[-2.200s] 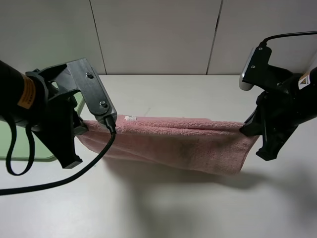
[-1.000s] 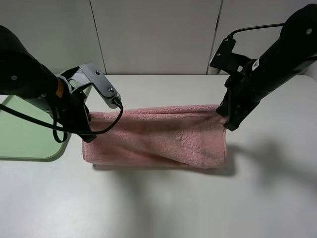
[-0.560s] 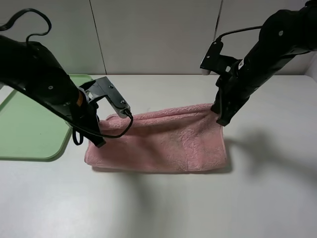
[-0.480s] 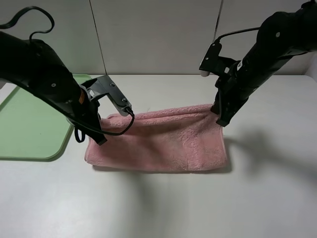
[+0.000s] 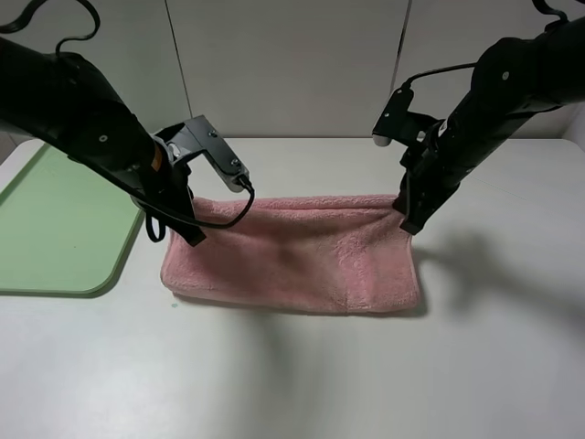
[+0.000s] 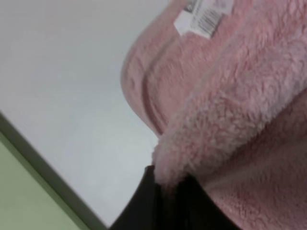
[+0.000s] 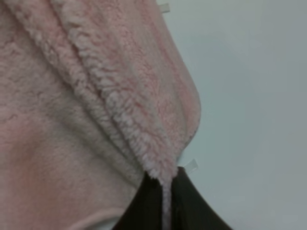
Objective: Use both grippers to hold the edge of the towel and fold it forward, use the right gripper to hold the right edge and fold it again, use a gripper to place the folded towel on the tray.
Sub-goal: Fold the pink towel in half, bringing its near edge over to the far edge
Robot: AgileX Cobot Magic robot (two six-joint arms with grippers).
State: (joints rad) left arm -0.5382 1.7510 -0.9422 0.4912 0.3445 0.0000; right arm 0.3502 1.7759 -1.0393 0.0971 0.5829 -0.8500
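Jaws of both grippers are clenched on the pink towel (image 5: 292, 261) — the left gripper (image 5: 192, 236) pinches its far-left corner, the right gripper (image 5: 409, 222) its far-right corner. Wrist views agree: black fingers (image 6: 144, 208) are closed with fluffy cloth squeezed between them, and the right-side fingers (image 7: 146, 211) look the same. The towel lies folded in half on the white table (image 5: 302, 375) as a wide double-layer band. The held hem (image 5: 311, 201) runs along the far side, slightly lifted at both corners, while the near fold is flat on the table. A white label (image 6: 204, 14) shows near the left corner in the left wrist view. The light-green tray (image 5: 55, 229) sits at the table's left — near the towel, not touching it.
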